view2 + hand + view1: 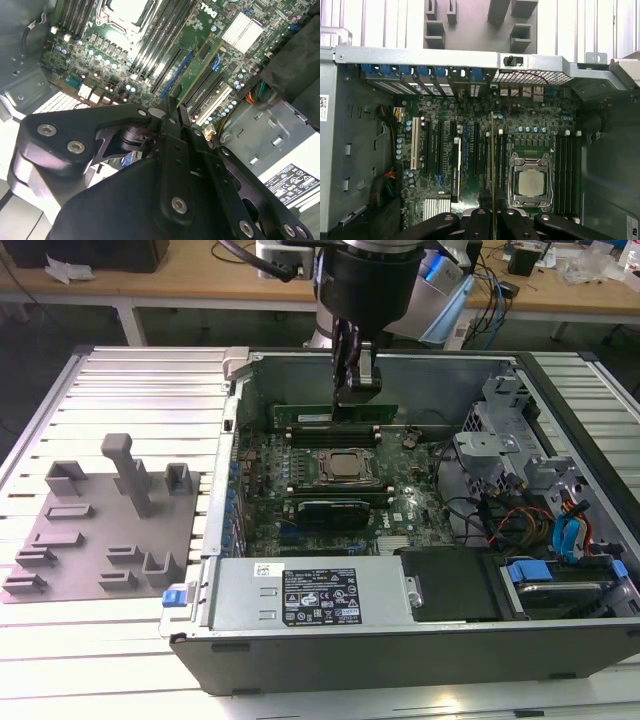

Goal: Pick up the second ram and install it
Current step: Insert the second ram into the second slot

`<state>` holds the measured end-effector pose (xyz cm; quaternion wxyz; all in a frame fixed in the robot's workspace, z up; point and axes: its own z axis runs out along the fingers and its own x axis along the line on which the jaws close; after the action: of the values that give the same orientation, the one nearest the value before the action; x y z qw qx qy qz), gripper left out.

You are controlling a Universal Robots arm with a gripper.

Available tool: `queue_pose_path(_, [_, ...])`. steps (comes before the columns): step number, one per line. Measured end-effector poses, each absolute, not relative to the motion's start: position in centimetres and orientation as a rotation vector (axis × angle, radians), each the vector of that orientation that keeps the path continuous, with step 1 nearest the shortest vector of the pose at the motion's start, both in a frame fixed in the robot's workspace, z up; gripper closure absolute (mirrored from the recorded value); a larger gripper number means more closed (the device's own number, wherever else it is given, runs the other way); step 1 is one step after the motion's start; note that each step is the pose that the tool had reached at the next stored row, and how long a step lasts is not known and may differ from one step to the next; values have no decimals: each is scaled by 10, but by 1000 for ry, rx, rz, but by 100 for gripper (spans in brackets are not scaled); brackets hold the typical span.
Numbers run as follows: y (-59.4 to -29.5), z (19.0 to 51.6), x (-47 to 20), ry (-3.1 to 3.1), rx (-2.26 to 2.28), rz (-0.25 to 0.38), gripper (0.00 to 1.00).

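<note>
My gripper [357, 392] is shut on the second ram [335, 416], a thin green stick held level well above the motherboard [400, 510] inside the open computer case. The stick hangs over the memory slots [340, 436] on the near side of the processor socket [345, 468]. In the first wrist view the ram [492, 150] shows edge-on, running away from the fingertips [481, 216] along the dark slots beside the socket [531, 182]. In the second wrist view the black fingers [184, 125] pinch the green strip [200, 67] above the board.
A wider black card [330, 510] stands on the near side of the socket. A power supply [300, 595] lies at the case's front wall. A drive cage [500, 430] and cables [520, 520] fill the exterior view's right. A grey fixture [100, 530] lies outside the case.
</note>
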<state>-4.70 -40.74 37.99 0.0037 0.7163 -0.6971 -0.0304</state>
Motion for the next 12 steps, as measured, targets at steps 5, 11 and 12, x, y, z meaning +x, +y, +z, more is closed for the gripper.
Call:
queue_pose_path(5, [-407,373,-47,-2185,2245,-95,89])
queue_pose_path(11, [-407,360,-47,-2185,2245,-95,89])
queue_pose_path(12, [-407,356,-47,-2185,2245,-95,89])
